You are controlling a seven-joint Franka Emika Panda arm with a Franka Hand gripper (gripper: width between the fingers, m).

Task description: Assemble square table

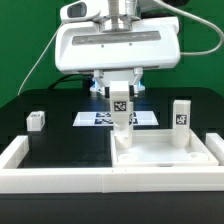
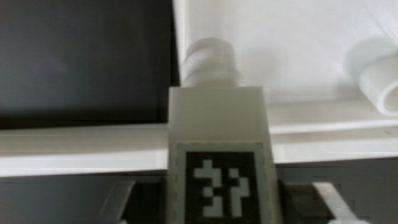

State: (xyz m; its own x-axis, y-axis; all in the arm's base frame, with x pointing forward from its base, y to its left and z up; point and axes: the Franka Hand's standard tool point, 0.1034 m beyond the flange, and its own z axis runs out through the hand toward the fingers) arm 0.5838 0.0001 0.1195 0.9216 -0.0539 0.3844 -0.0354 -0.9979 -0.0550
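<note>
Fingers [image 1: 106,95] are closed on the upper, tagged end of one white leg [image 1: 121,112], one pad on each side, with the gap just the leg's width. In the wrist view the dark fingers [image 2: 322,200] flank the tagged face of the held leg [image 2: 217,150]. The leg is close to upright, tag facing the exterior camera. Its narrow round lower tip is over the square table top [image 1: 170,155], near the corner on the exterior view's left. Whether the tip touches the top cannot be told.

The table top lies flat on the black tabletop [image 1: 60,145], just behind the low white wall [image 1: 55,178].

A second leg [image 1: 181,115] stands upright at the top's far edge, toward the exterior view's right. A third leg [image 1: 37,120] lies on the tabletop, well apart, on the exterior view's left.

The marker board [image 1: 92,119] lies behind the held leg.
</note>
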